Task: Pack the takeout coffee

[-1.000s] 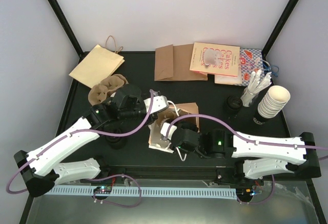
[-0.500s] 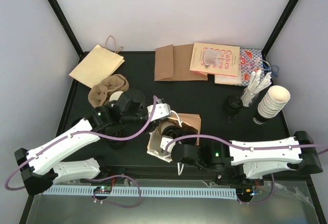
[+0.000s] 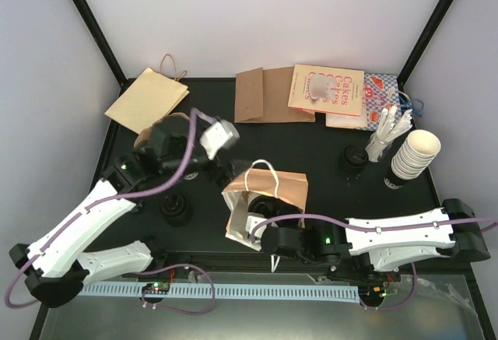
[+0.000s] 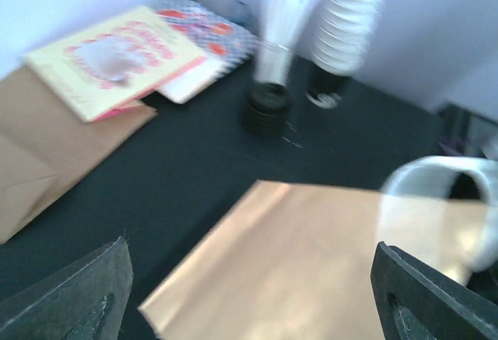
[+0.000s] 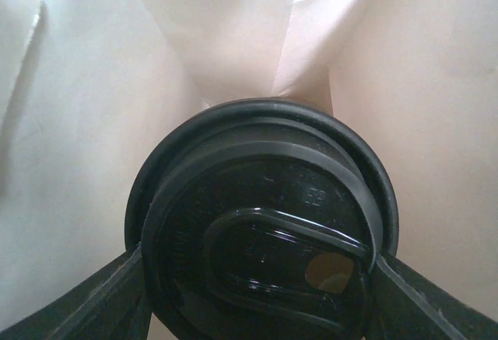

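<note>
My right pincer [image 5: 258, 303] is pinching the lidded takeout coffee [image 5: 264, 200] inside the tan bag [image 3: 278, 188], by the near edge of the tabletop [image 3: 311, 145]. My left pincer [image 4: 253, 297] is hanging spread, empty. A book [image 3: 327, 89] at the far edge is showing "Cakes".

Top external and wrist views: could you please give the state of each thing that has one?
tan paper bag: open, handle up.
takeout coffee: lid on, inside the bag.
right gripper: shut on the takeout coffee.
left gripper: open, empty.
white cups: stacked, lidless.
</note>
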